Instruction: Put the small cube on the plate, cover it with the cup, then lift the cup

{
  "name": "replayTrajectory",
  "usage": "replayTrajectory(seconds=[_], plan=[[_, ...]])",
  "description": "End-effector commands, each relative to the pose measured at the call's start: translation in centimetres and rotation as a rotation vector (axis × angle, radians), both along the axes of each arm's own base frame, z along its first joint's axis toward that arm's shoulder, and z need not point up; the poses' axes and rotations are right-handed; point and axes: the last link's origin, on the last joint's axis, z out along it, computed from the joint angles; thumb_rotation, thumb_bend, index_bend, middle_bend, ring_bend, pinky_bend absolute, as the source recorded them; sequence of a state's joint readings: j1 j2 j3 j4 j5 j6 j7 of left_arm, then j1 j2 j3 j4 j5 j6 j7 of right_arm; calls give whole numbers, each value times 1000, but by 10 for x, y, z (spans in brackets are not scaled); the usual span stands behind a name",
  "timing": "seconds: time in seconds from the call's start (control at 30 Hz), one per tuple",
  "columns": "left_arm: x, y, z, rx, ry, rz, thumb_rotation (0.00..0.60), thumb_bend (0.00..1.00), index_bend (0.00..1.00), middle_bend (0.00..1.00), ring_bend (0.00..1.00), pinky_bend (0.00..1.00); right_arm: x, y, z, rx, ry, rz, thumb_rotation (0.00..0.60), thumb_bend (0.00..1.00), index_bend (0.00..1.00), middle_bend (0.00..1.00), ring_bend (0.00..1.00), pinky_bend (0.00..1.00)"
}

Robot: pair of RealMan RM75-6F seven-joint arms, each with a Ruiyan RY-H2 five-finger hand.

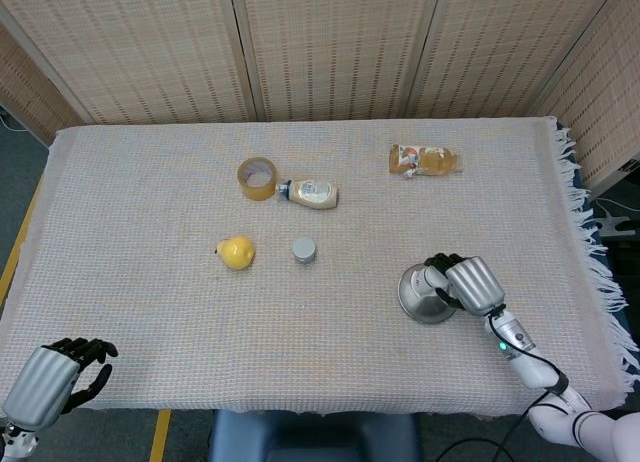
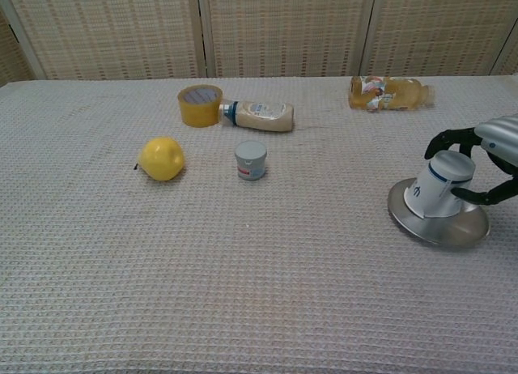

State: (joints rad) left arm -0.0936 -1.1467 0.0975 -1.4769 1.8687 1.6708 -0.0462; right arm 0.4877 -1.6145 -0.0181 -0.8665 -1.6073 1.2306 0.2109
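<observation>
A white paper cup (image 2: pixel 441 188) with a blue band stands upside down on the metal plate (image 2: pixel 433 231) at the right of the table. My right hand (image 2: pixel 492 141) wraps its dark fingers around the cup and grips it. In the head view the right hand (image 1: pixel 470 285) covers most of the cup, and the plate (image 1: pixel 413 300) shows to its left. No small cube is visible in either view. My left hand (image 1: pixel 50 378) hangs off the table's near left corner, fingers curled in on nothing.
A yellow tape roll (image 2: pixel 200 104) and a lying mayonnaise bottle (image 2: pixel 261 115) sit at the back centre. A yellow pear (image 2: pixel 162 158) and a small white jar (image 2: pixel 251 160) stand mid-table. An orange bottle (image 2: pixel 388 93) lies at the back right.
</observation>
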Motion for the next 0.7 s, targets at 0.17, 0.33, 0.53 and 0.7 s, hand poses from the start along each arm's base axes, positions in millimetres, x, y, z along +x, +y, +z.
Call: replayTrajectory(seconds=[0.17, 0.33, 0.53, 0.7], plan=[[0, 0, 0, -1, 1, 0, 600, 429, 474, 566, 593, 692, 3, 16, -6, 175, -162, -98, 600, 268, 658, 553, 447, 728], [0, 0, 0, 1, 0, -2, 600, 430, 473, 566, 593, 692, 4, 18, -3, 205, -169, -112, 600, 268, 658, 553, 447, 728], [0, 0, 0, 1, -2, -2, 600, 430, 473, 567, 594, 692, 1, 10, 0, 117, -86, -65, 600, 268, 658, 553, 447, 728], [0, 0, 0, 1, -3, 0, 600, 430, 474, 566, 593, 692, -3, 3, 3, 49, -19, -32, 600, 268, 658, 553, 447, 728]])
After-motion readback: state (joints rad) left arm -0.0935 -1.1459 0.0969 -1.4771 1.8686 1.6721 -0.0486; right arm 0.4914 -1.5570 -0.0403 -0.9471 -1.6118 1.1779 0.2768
